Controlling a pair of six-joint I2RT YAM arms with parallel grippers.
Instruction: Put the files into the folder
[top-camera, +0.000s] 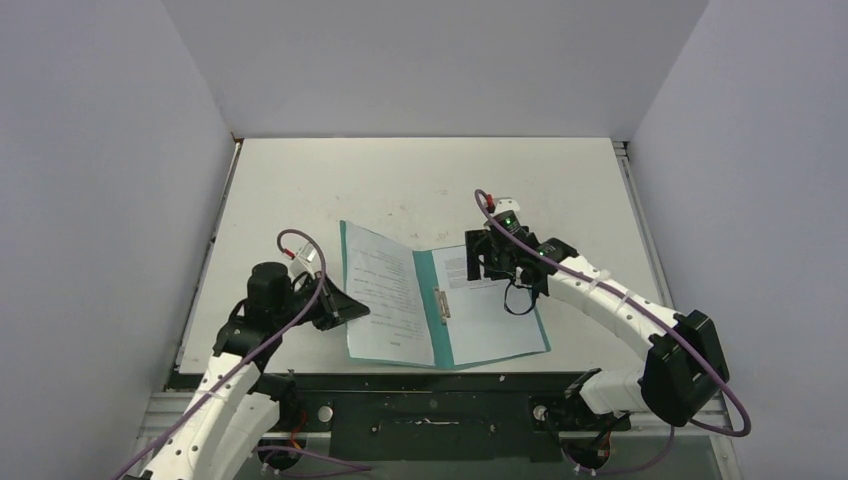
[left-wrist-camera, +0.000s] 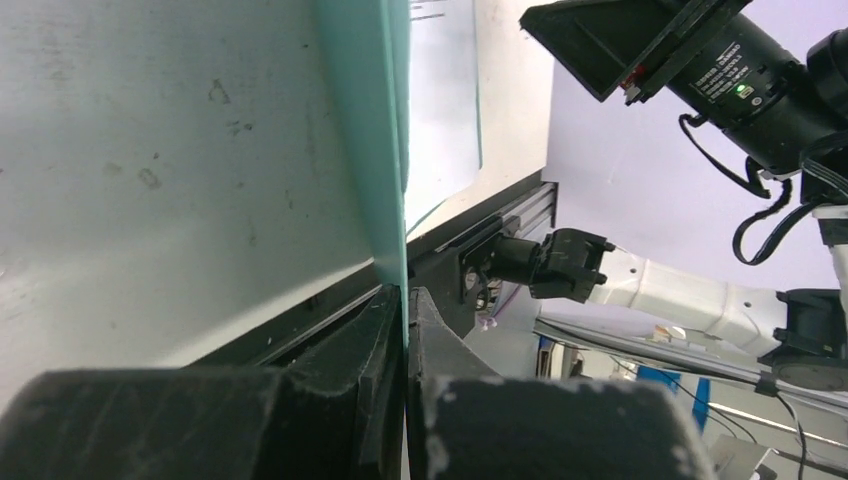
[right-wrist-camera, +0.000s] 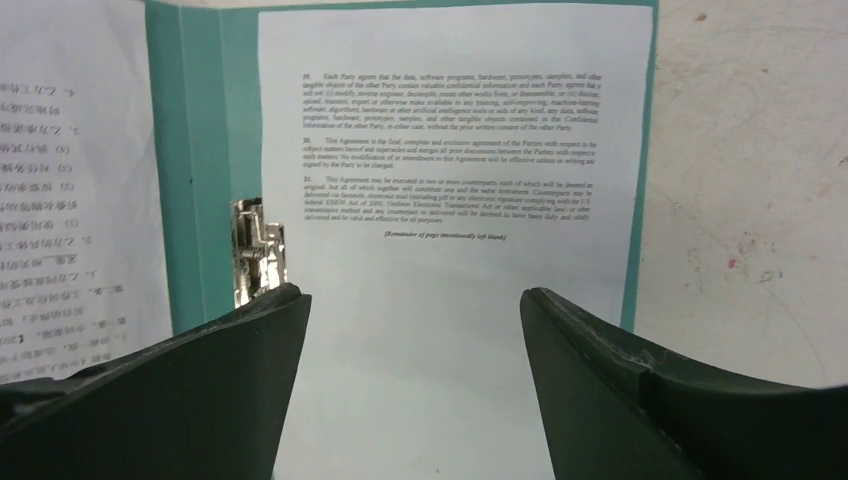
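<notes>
Folder (top-camera: 432, 300) open at table (top-camera: 300, 190) centre, sheets (right-wrist-camera: 450, 150) inside; left gripper (left-wrist-camera: 405, 330) pinching its 9 o'clock edge; right gripper (right-wrist-camera: 412, 300) spread above the 3 o'clock page; risk of sheets sliding out on a fast swing, or the thin edge slipping free; metal clip (right-wrist-camera: 257, 250) at spine, right gripper in the closing path.

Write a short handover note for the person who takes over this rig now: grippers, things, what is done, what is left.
Left gripper: shut on the edge of the folder's left cover.
Right gripper: open, holding nothing, above the right sheet.
Folder: open on the table, left sheet on its other half.
Done: both sheets are inside.
Left: probably close the folder.
</notes>
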